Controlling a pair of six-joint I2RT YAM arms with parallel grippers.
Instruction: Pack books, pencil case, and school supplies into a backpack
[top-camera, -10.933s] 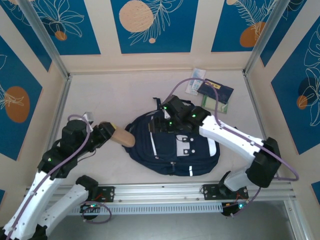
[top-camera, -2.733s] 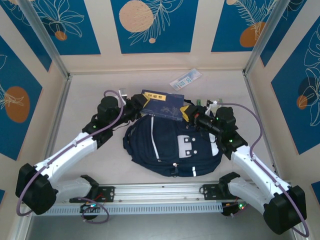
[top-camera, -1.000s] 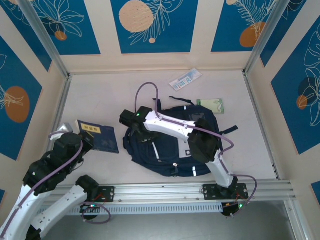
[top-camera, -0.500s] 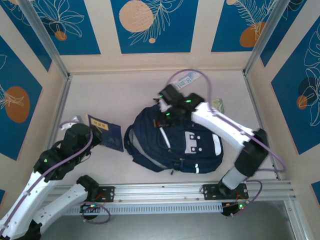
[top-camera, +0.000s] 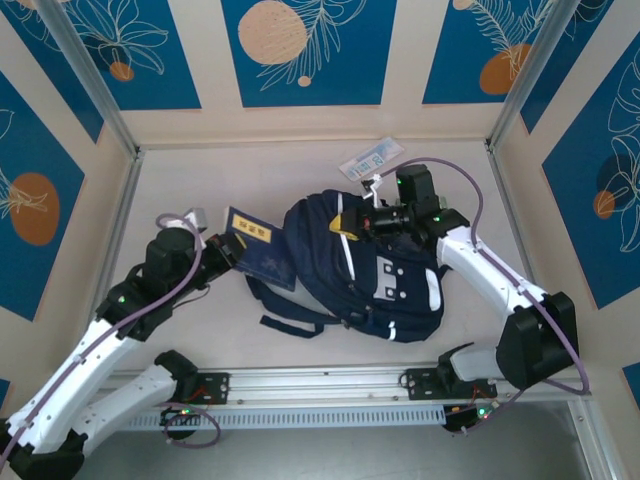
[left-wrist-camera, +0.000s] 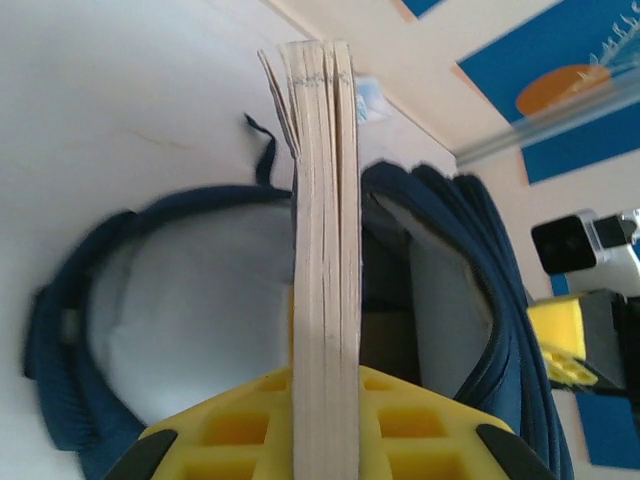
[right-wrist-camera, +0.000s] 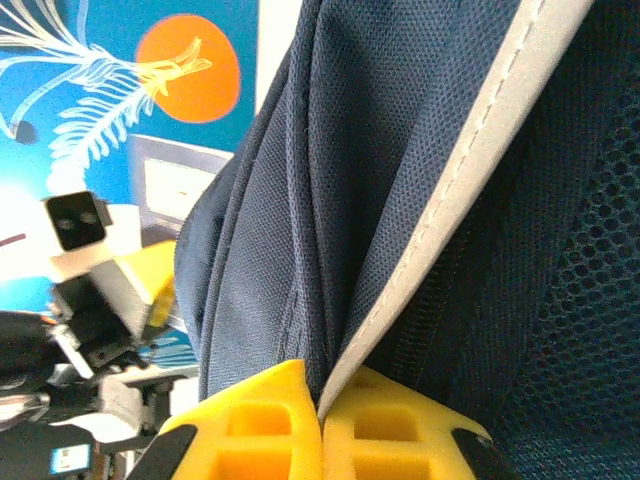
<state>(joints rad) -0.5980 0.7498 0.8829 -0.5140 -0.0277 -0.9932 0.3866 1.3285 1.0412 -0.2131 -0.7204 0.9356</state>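
backpack: big navy one lying on the surface. Its mouth faces left and gapes open, and the left wrist view looks straight into the pale lining.

right hand: up at the backpack's top edge on the far side. It's pinched tight on the rim of the opening; in the right wrist view the pale piping strip of the backpack is squeezed right between the two yellow pads, no gap at all.

left hand: just left of the backpack, clamped narrow on the books, with the yellow pads hugging both sides of the stack.

books: thin stack with a dark navy cover and a yellowish label on top, sitting just beside the backpack's open mouth. From the left wrist they stand edge-on right in front of the opening. Honestly can't tell if the far end is past the rim or not.

school supplies: white and light-blue packet flat on the surface beyond the backpack, near the back wall and apart from it.

strap: dark strap trailing out from the backpack's near-left side onto the surface.
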